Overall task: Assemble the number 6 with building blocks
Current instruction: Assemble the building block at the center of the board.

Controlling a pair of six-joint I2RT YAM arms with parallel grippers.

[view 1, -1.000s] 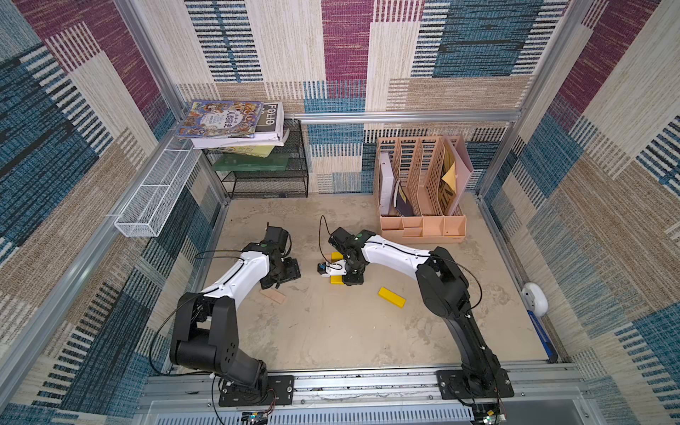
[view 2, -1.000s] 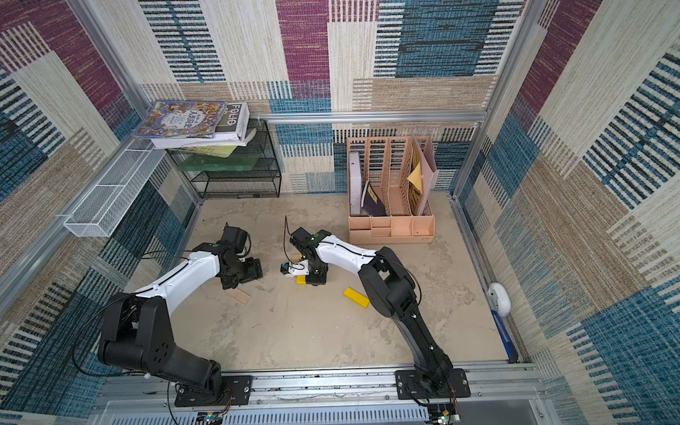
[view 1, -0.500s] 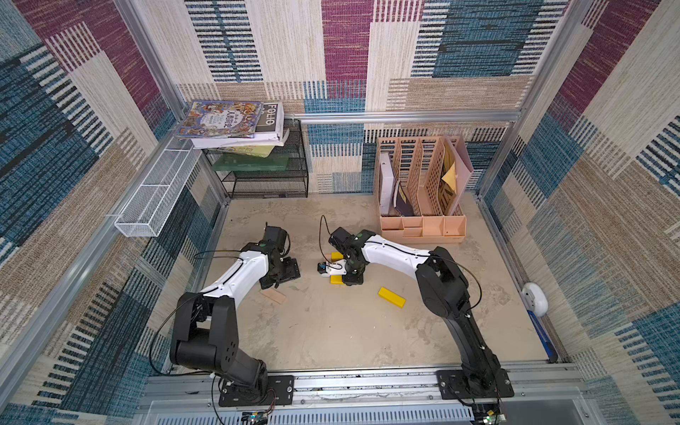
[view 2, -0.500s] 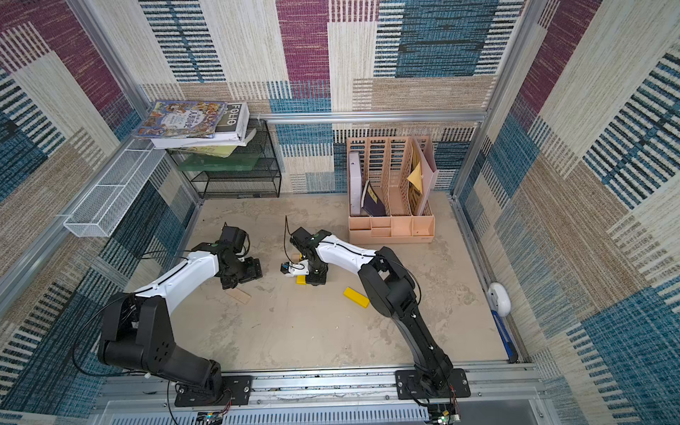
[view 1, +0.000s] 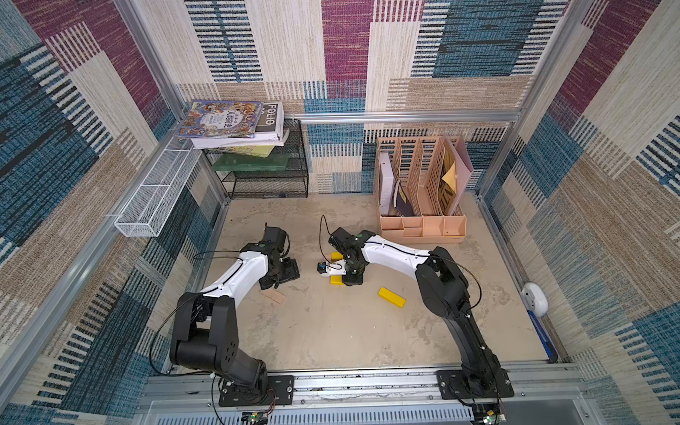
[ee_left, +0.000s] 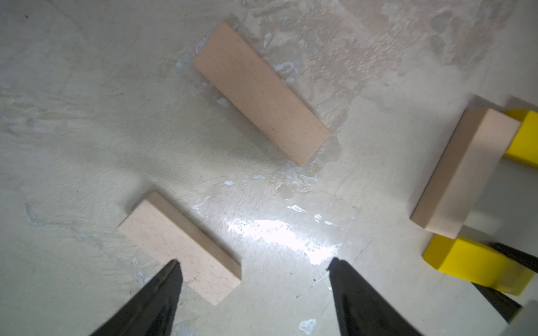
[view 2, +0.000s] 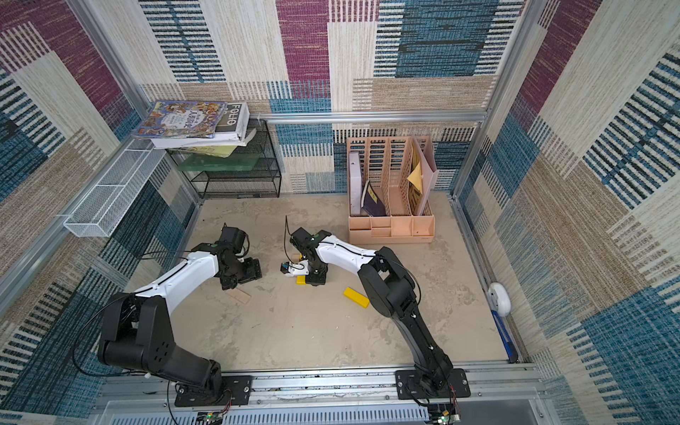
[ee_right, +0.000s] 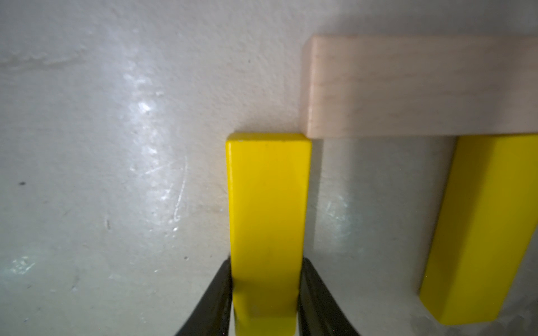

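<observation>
In both top views the right tool [view 1: 349, 279] is down on the counter [view 1: 331, 338] among a small cluster of bars. A spare yellow bar [view 1: 392, 297] lies well apart from the cluster, beside that arm. The left tool [view 1: 283, 275] hangs low nearby.

From the left wrist, the left tool [ee_left: 254, 261] is spread wide with nothing in it. A near wooden bar [ee_left: 180, 247] lies flat by one fingertip, and a far wooden bar [ee_left: 260, 91] lies flat beyond.

From the right wrist, the right tool [ee_right: 266, 261] is opening around both sides of a yellow bar [ee_right: 267, 197]. That bar's end meets the corner of a crosswise wooden bar [ee_right: 422, 87]. A second yellow bar [ee_right: 489, 227] butts that bar's long side.
</observation>
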